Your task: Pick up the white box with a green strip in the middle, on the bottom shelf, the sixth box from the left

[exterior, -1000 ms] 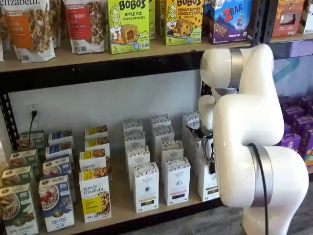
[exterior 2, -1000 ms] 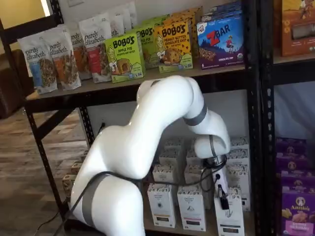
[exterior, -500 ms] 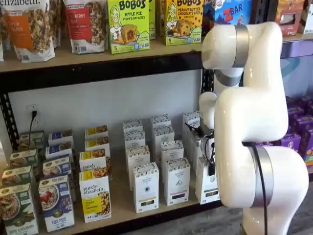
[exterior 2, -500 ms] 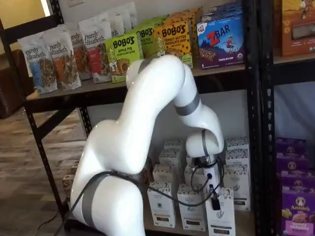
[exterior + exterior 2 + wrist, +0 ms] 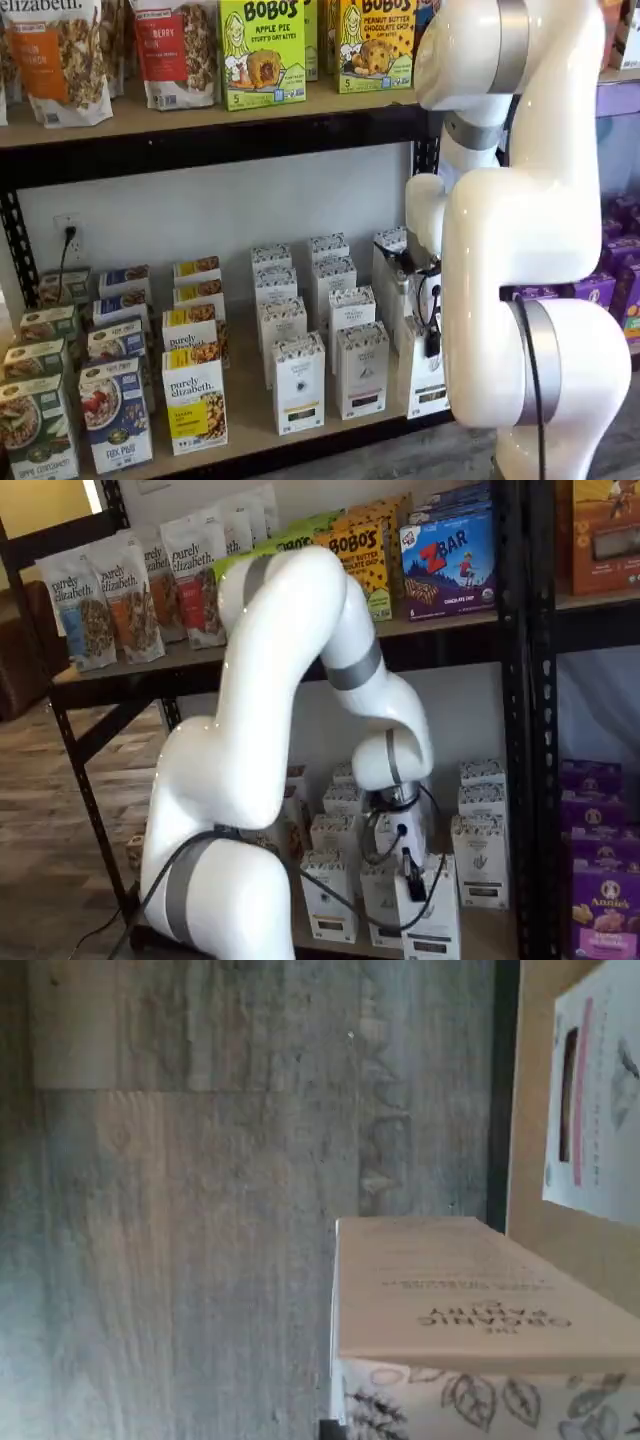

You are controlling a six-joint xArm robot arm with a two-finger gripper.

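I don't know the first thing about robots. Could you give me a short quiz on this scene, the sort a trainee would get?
1. True or false: the Bobo's boxes stand on the bottom shelf.
2. In a shelf view, the end effector is at which item? A) a purple box B) the white box C) a granola bag
3. Fill in: in the wrist view, past the shelf's black rail lies the grey wooden ____.

Key: 1. False, they stand on the shelf above. 2. B. 3. floor.
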